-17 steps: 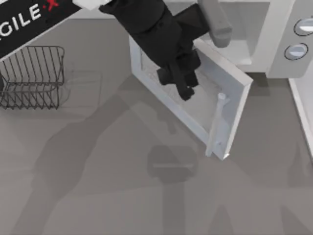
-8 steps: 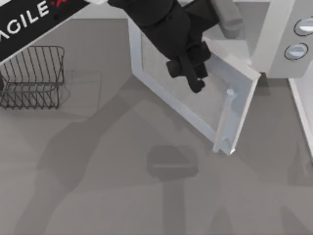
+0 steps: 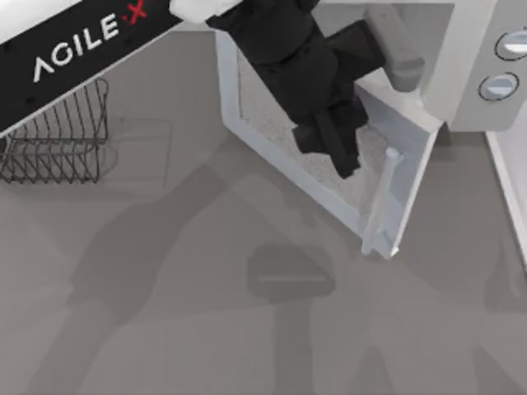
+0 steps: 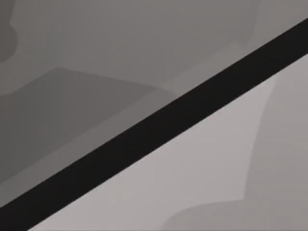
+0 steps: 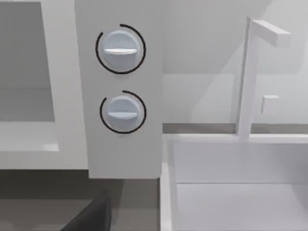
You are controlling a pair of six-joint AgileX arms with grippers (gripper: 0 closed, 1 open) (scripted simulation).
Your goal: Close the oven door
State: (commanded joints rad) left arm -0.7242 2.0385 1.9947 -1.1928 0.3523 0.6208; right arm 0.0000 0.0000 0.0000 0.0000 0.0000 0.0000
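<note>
Against the oven door: my left claw (image 3: 342, 156) lies on the grey window side, close to the handle; whether its fingers are wide or narrow I cannot tell.
Oven door (image 3: 280, 144): it stands partly open, swung out from the oven body (image 3: 469, 74) at an angle, with its free edge pointing away from the body over the surface (image 3: 165, 313).
Handle (image 3: 380, 202): a pale bar along the free edge of the oven door.
Left arm (image 3: 90, 41): it reaches across to the oven door from the far left side.
Knobs (image 5: 120, 50): two round ones, one above the other on the oven body panel, next to the oven door's opening.
Wire rack (image 3: 53, 136): dark, well apart from the oven door, to its left.
Left wrist view: a black diagonal band between grey areas.
</note>
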